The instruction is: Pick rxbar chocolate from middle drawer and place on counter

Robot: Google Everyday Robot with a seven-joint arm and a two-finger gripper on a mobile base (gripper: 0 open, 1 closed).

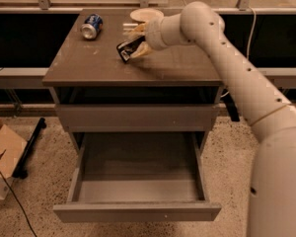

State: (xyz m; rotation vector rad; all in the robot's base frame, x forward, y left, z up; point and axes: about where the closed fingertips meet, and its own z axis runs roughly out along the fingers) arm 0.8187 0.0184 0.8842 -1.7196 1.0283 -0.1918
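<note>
My gripper is over the middle of the counter, opening to let go of the rxbar chocolate. The bar is a flat black wrapper with a white patch, tilted with its lower end close to the counter top. I cannot tell whether it touches the surface. The middle drawer stands pulled open below, and its grey floor shows nothing in it. My white arm reaches in from the right.
A blue soda can lies on its side at the counter's back left. A pale bowl sits at the back edge behind my gripper. A cardboard box and a cable lie on the floor at left.
</note>
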